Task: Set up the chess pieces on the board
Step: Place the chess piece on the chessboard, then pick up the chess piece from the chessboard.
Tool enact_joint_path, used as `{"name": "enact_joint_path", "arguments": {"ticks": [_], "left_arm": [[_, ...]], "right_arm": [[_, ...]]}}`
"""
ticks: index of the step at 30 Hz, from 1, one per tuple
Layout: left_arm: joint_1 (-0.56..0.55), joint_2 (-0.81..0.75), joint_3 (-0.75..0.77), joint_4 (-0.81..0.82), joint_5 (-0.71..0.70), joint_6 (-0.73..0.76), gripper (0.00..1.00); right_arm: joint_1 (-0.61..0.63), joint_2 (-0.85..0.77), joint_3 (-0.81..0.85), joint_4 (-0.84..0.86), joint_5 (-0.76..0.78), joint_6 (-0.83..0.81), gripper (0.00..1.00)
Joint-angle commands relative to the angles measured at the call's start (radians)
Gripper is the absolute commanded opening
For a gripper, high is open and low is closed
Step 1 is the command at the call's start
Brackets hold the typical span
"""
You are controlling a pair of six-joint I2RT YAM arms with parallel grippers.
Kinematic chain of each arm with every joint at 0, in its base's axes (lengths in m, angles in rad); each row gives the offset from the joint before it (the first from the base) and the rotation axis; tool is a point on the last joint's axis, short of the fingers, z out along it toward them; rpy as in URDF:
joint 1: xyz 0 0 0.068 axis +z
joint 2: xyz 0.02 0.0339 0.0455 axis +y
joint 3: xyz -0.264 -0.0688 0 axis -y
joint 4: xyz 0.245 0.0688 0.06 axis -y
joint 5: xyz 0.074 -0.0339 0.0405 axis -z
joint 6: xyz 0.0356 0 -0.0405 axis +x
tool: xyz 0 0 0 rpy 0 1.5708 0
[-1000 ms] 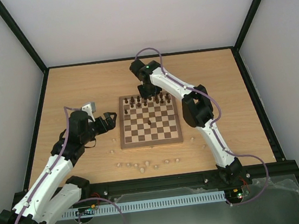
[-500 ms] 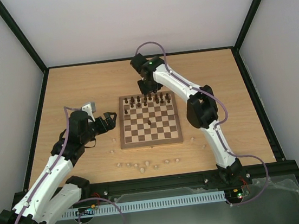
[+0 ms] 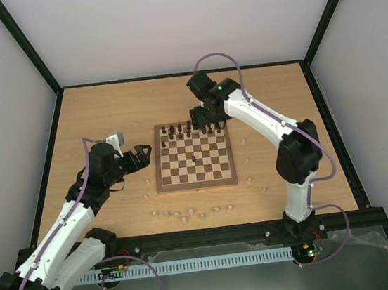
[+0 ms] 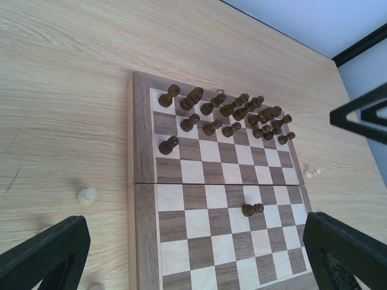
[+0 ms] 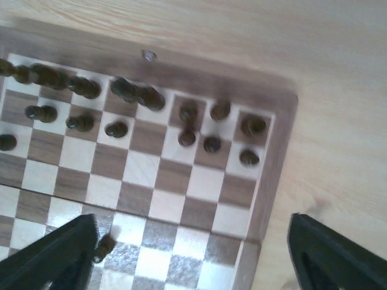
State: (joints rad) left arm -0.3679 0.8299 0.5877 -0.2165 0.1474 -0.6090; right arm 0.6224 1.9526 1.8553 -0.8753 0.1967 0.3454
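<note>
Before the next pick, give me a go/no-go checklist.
1. Right end effector open, empty: ok.
2. Left end effector open, empty: ok.
3. Dark pieces confined to the far two rows: not ok, one stray sits mid-board.
4. Cream pieces on the board: not ok, all that show lie on the table.
5. All pieces upright: cannot tell.

Soft, bright, even light fills the overhead view. The counter (image 3: 105, 113) shows no glare, and only faint shadows lie under the arms. The left wrist view is sharp, and the dark pieces (image 4: 193, 96) cast short, pale shadows on the board (image 4: 140, 199). The right wrist view is blurred throughout, smeared most at the upper left.
</note>
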Motion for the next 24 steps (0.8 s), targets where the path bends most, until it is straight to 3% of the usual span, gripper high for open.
{"name": "enact_joint_path", "arguments": {"ticks": [1,6,12,19,24], "left_arm": [[0.003,-0.012,0.034,-0.004,0.011,0.004,0.99],[0.003,-0.012,0.036,-0.019,0.018,0.000,0.99],[0.002,-0.032,0.022,-0.036,0.022,-0.014,0.99],[0.002,-0.103,0.019,-0.093,0.033,-0.019,0.99],[0.003,-0.176,0.012,-0.132,0.024,-0.028,0.99]], "right_arm": [[0.008,-0.158,-0.230,0.093,0.008,0.024,0.97],[0.011,-0.311,-0.496,0.214,-0.031,0.055,0.99],[0.065,-0.418,-0.662,0.271,-0.052,0.078,1.00],[0.139,-0.412,-0.656,0.301,-0.079,0.082,0.83],[0.177,-0.317,-0.579,0.283,-0.071,0.072,0.68]]}}
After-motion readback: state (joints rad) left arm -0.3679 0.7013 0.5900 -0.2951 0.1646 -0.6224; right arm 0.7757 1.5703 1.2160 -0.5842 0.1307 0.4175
